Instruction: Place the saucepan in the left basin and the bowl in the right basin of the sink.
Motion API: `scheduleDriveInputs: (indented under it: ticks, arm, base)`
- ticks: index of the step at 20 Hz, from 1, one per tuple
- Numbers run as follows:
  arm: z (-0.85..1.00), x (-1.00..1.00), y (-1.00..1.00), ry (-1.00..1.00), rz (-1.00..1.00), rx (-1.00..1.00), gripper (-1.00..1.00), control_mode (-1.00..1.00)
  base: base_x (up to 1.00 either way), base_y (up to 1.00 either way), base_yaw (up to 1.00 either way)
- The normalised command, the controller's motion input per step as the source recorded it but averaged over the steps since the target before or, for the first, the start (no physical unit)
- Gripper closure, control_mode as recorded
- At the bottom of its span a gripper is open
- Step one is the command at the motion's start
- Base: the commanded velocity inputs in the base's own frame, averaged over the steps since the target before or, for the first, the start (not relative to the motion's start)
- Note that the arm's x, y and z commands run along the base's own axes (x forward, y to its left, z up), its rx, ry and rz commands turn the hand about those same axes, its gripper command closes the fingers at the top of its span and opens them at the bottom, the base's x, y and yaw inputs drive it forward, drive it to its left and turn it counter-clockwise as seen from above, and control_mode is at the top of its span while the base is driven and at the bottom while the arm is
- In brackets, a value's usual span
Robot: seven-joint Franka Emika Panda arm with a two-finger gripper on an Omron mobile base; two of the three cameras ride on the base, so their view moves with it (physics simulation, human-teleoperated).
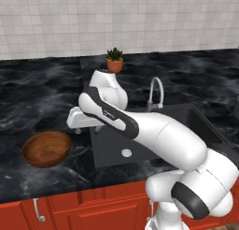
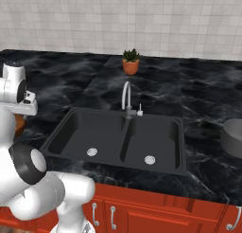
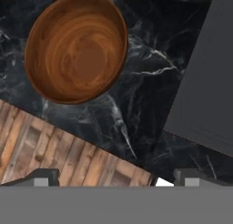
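The reddish-brown wooden bowl (image 1: 46,148) sits upright on the black counter, left of the sink (image 2: 113,114); in the hand view the bowl (image 3: 77,48) lies at the upper left. My gripper (image 1: 87,129) hangs above the counter between the bowl and the left basin (image 1: 112,149), apart from both. Its fingertips (image 3: 43,177) stand wide apart, open and holding nothing. The grey saucepan (image 2: 232,137) rests on the counter right of the sink, cut by the picture's edge, its handle out of sight. Both the left basin (image 2: 80,132) and the right basin (image 2: 158,137) hold nothing but their drains.
A silver gooseneck faucet (image 2: 126,97) rises behind the sink's divider. A terracotta plant pot (image 2: 130,62) stands at the back of the counter. The counter's front edge runs close below the bowl, with the wooden floor (image 3: 50,150) beyond it. My arm spans over the left basin.
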Motion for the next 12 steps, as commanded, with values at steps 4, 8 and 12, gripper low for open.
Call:
scheduleDriveInputs:
  ticks: [4, 8, 12]
  arm:
    - [-0.27, 0.24, 0.22, 0.13, 0.00, 0.00, -1.00, -1.00]
    - [-0.27, 0.25, 0.24, 0.09, 0.00, 0.00, -1.00, -1.00]
    - [-0.25, 0.32, 0.22, 0.09, 0.00, -0.01, -1.00, -1.00]
  base:
    - [0.00, 0.00, 0.00]
    - [0.00, 0.00, 0.00]
    - [0.00, 0.00, 0.00]
